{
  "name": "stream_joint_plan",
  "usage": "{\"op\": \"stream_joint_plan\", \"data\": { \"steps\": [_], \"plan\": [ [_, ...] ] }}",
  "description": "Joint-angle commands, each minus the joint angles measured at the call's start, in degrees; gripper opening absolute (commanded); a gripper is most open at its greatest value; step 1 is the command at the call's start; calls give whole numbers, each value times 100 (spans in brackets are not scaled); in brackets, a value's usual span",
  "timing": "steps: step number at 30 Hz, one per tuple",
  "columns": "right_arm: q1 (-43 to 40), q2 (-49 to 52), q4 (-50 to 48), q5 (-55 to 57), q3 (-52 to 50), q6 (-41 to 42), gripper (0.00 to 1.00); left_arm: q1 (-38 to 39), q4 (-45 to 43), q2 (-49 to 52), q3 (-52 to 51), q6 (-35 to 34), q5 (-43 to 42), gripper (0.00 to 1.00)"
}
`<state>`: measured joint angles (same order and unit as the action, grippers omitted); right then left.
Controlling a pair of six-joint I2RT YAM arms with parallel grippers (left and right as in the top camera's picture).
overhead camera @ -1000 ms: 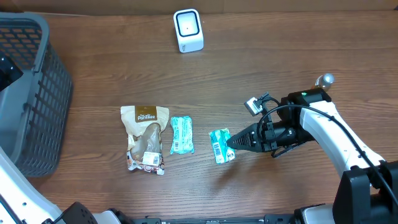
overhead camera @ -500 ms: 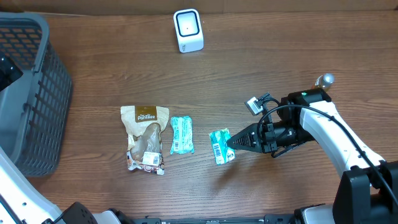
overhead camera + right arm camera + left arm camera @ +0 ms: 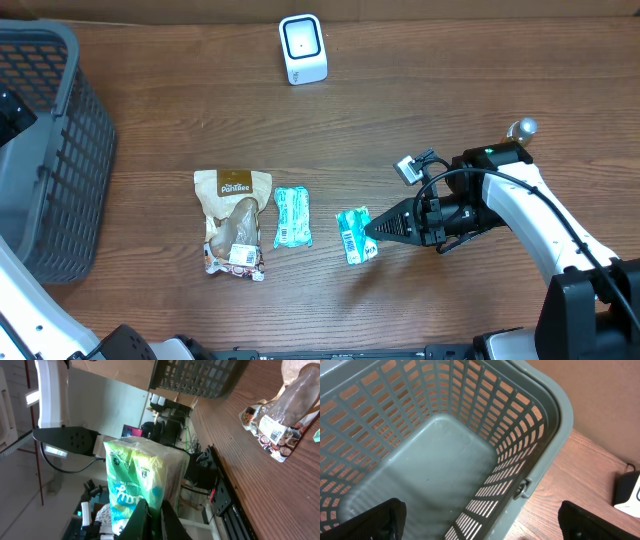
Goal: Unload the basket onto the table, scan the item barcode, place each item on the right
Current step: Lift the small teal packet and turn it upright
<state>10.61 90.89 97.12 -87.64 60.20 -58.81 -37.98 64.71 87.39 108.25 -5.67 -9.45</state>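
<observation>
Green packet [image 3: 355, 235] is held in the air above the wooden table [image 3: 450, 90] at the front right, well apart from the white scanner [image 3: 302, 48] standing at the far edge. The right gripper [image 3: 372, 230] is pressed together on the packet's right-hand edge; the right wrist view shows the packet [image 3: 142, 485] pinched between the two fingers [image 3: 140, 520]. A pale patch that may be the barcode faces up on its left half.

The left gripper [image 3: 480, 527] hangs spread wide over the grey basket [image 3: 60, 150] at the left and holds nothing. A second green packet [image 3: 292, 217] and a tan snack bag [image 3: 233, 222] lie just beside each other further left, untouched.

The pick-up is done, with the packet lifted and held still in the air. The next move probably calls for taking the packet across to the scanner, and turning the wrist so the printed patch faces the scanner's window. With so thin an edge grip, the soft pack could sag or twist on the way.
</observation>
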Motion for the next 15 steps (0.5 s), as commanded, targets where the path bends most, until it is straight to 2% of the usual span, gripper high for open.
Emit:
{"op": "stream_joint_plan", "data": {
  "steps": [1,15],
  "plan": [
    [31,-153,4,-229,-9,-282,4,11,-17,24,-33,-35,-66,100],
    [31,-153,-35,-225,-11,-282,4,11,-17,24,-33,-35,-66,99]
  ]
}}
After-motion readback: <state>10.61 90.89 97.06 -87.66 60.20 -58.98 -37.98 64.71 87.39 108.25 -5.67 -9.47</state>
